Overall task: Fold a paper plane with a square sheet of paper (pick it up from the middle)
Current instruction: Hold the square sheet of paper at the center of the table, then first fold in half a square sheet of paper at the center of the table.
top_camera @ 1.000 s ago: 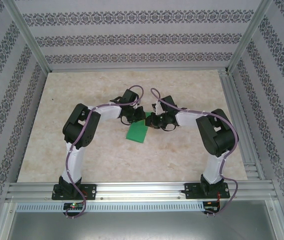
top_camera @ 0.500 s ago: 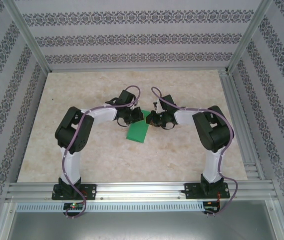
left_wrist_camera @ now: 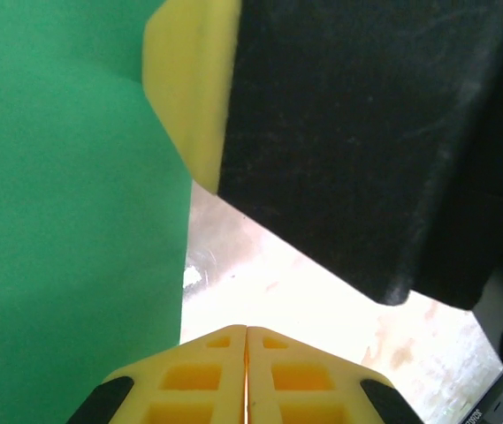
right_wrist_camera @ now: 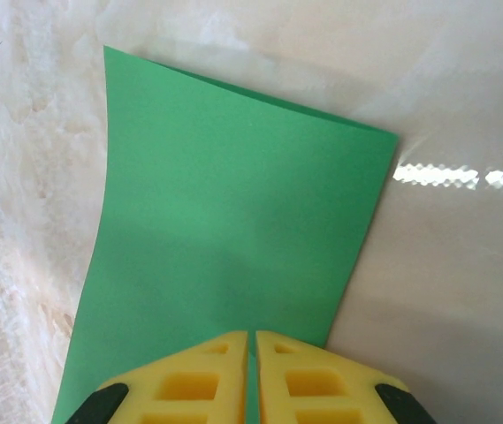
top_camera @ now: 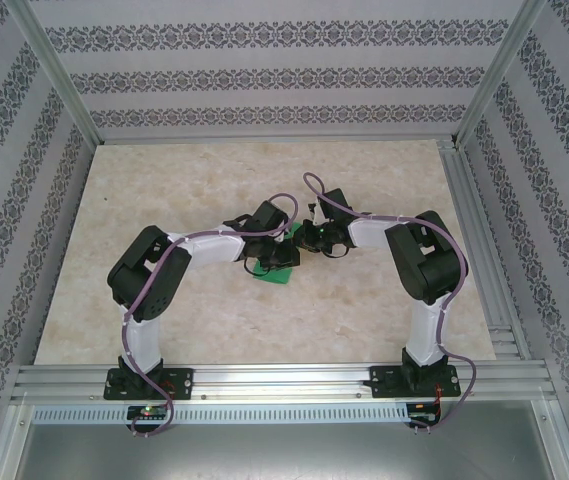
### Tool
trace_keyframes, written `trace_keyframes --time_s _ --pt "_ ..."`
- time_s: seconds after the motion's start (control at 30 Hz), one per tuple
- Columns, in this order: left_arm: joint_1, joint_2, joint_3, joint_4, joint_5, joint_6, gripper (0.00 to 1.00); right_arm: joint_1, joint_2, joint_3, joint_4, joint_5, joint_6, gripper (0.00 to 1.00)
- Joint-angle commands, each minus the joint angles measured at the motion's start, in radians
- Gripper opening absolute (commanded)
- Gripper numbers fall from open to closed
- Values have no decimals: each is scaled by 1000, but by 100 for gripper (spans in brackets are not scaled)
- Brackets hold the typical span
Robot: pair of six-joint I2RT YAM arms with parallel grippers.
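The square sheet of paper [top_camera: 270, 275] is bright green and lies folded on the table; in the top view my left arm covers most of it. My left gripper [top_camera: 284, 256] hangs low over it with its jaws shut and nothing between them. In the left wrist view the left gripper [left_wrist_camera: 247, 330] sits beside the paper's [left_wrist_camera: 65, 221] right edge. My right gripper [top_camera: 298, 238] meets it from the right. In the right wrist view the right gripper [right_wrist_camera: 252, 336] is slightly open, tips down on the paper's [right_wrist_camera: 233, 203] near edge. Green shows through the thin slit.
The beige marbled table [top_camera: 164, 190] is bordered by an aluminium frame with a rail [top_camera: 479, 240] along its right side and patterned walls behind. The right gripper's black body [left_wrist_camera: 366, 132] and a yellow finger [left_wrist_camera: 194, 79] hang close in front of the left wrist camera.
My left arm has swung right and down over the paper, now covering most of it. The right gripper has barely moved. The left gripper stayed shut, the right slightly open.
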Motion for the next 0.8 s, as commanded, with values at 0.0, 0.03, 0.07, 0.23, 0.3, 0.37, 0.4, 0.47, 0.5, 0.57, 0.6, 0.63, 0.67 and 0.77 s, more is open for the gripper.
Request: trace_keyframes --time_s 0.0,0.03,0.07,0.23,0.3,0.37,0.4,0.47,0.5,0.57,0.6,0.63,0.67,0.77 --pt "2 22 3 -38 -53 -6 9 -14 2 14 -3 20 8 12" --pt "2 22 2 -47 -63 -1 9 -14 -3 11 2 11 5 12" --pt "2 22 -1 -48 -67 1 9 -15 -10 9 6 4 3 12" --pt "2 17 -2 -48 -85 7 9 -17 -20 9 0 -6 -9 13" --pt "2 21 -1 -58 -97 11 9 -19 -16 6 -2 -6 -10 13" --pt "2 31 1 -68 -101 14 9 -20 -17 2 3 -13 -9 13" --pt "1 36 0 -69 -100 14 9 -20 -18 0 5 -18 -9 13" --pt "2 44 -3 -70 -96 14 8 -19 -30 -5 17 -33 -9 12" --pt "2 48 -5 -69 -94 12 8 -20 -36 -9 22 -41 -8 13" --pt "2 51 -9 -69 -93 12 8 -19 -53 -14 32 -63 -6 13" --pt "2 50 -10 -71 -95 13 8 -17 -62 -18 36 -73 -4 12" --pt "2 50 -10 -74 -98 14 8 -14 -69 -20 34 -82 -4 12" --pt "2 50 -8 -76 -100 14 7 -10 -73 -24 26 -87 -4 12" --pt "2 53 -6 -78 -101 13 7 0 -64 -29 4 -80 -5 12"
